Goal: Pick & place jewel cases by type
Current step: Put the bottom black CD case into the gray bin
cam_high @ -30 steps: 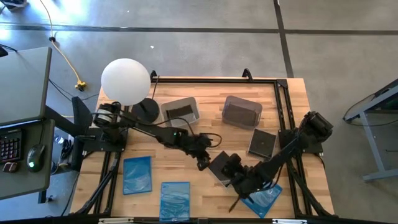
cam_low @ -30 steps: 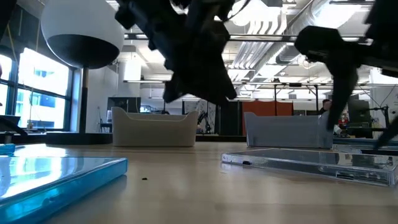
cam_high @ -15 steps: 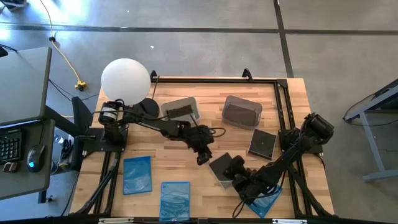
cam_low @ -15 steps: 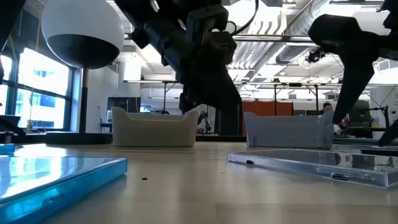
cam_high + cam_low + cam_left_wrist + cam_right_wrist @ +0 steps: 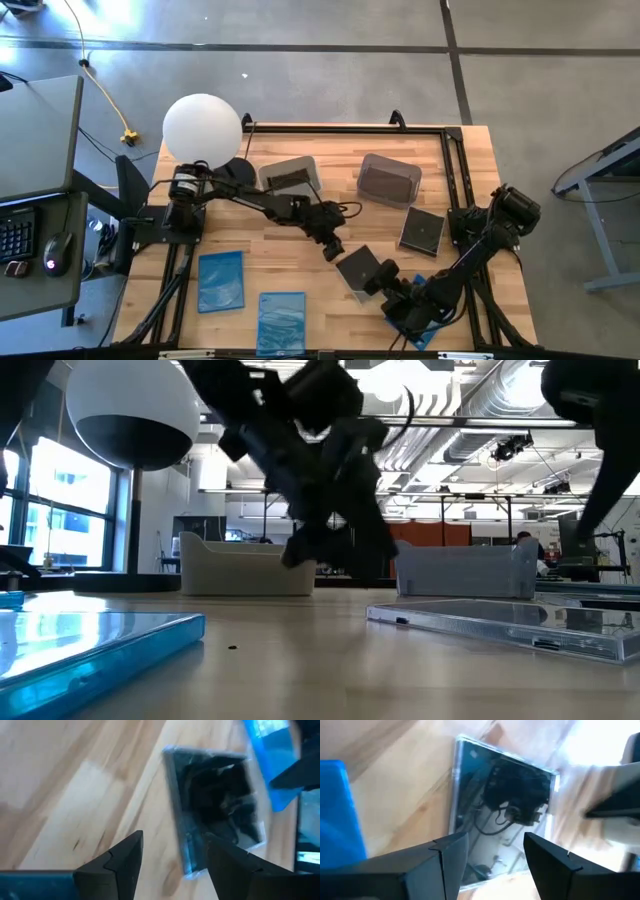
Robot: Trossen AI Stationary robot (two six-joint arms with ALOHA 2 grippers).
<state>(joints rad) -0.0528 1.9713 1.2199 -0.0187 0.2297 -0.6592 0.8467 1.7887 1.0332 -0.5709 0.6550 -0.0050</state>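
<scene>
Both arms converge on one square black jewel case with a clear plastic rim [image 5: 360, 270], lying flat near the middle of the wooden slatted desk [image 5: 300, 250]. The left gripper [image 5: 331, 247] hangs just beside the case's left corner, fingers [image 5: 117, 857] apart and empty; the right gripper [image 5: 393, 290] sits at the opposite side, fingers [image 5: 445, 850] likewise apart and empty. A second square black case [image 5: 421, 230] lies beside the grey rounded-rectangle plastic tub [image 5: 388, 181]; a second grey tub [image 5: 291, 177] stands further left. Two glossy translucent blue cases [image 5: 221, 280] [image 5: 281, 321] rest at the desk's near edge, and a third blue case [image 5: 340, 810] lies partly under the right arm. To grasp well, one gripper should probably straddle a single edge of the flat case, fingers lowered until they bracket the thin rim, while the other arm stays clear to avoid collision; closing too high would likely slip off the rim
</scene>
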